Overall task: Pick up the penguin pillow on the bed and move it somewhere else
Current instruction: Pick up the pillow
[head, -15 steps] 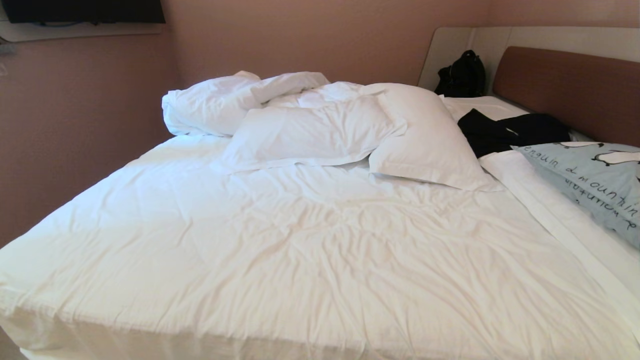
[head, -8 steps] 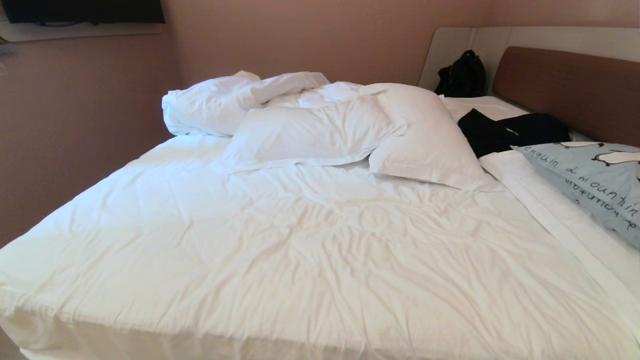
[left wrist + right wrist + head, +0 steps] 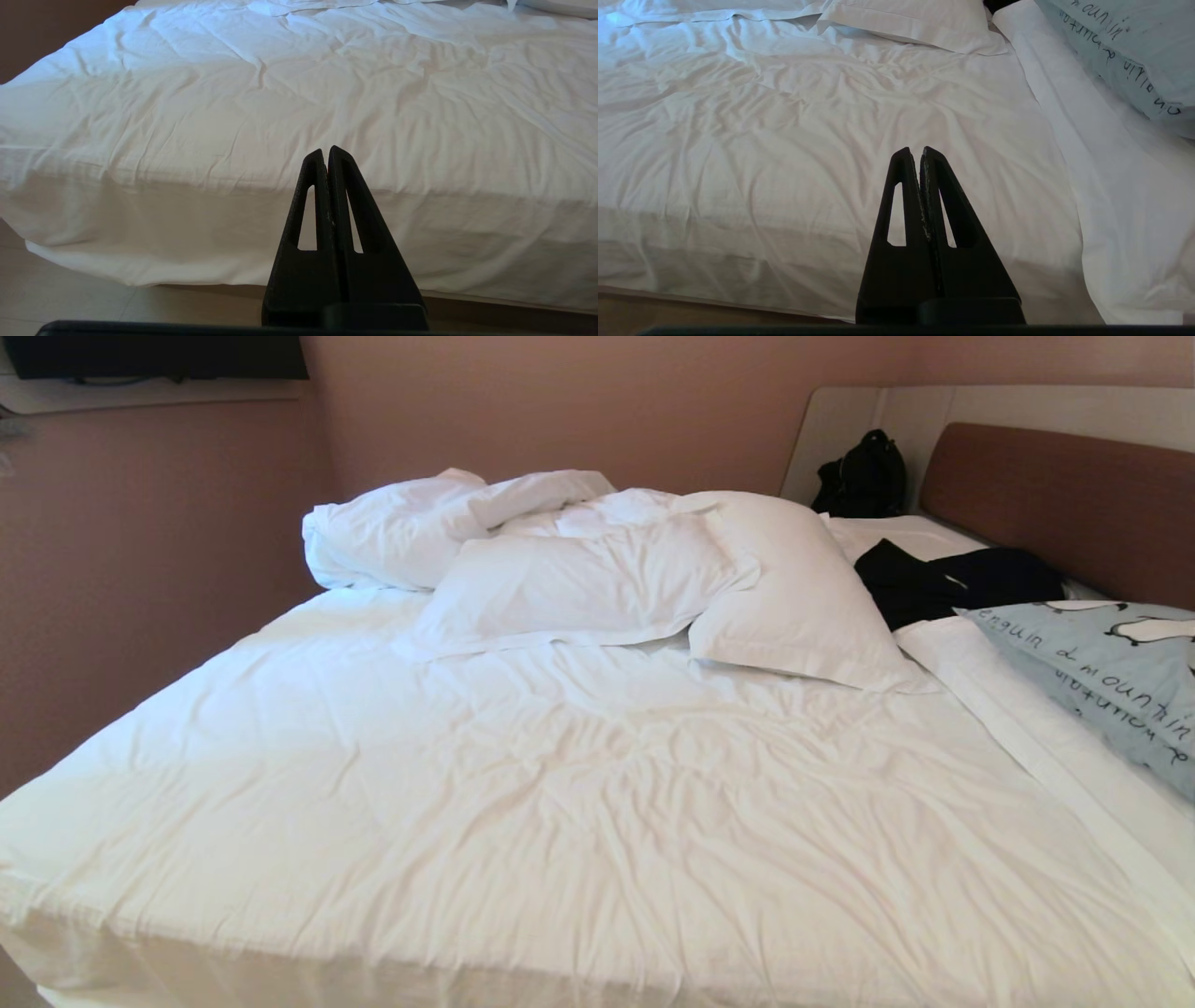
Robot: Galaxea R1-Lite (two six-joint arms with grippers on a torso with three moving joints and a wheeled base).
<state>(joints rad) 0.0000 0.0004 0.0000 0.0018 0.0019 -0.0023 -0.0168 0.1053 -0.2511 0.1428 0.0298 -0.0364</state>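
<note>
The penguin pillow (image 3: 1111,672) is light blue with dark lettering and lies at the right edge of the bed (image 3: 560,803), by the brown headboard (image 3: 1074,504). Part of the pillow (image 3: 1125,51) also shows in the right wrist view, far off to one side of my right gripper (image 3: 920,151). That gripper is shut and empty, held over the bed's near edge. My left gripper (image 3: 325,151) is shut and empty too, pointing at the bed's near side above the floor. Neither arm shows in the head view.
Plain white pillows (image 3: 597,579) and a bunched duvet (image 3: 401,527) lie piled at the bed's far side. Dark clothing (image 3: 952,581) lies beside the penguin pillow, and a black bag (image 3: 864,476) sits by the headboard. Walls close in the far and left sides.
</note>
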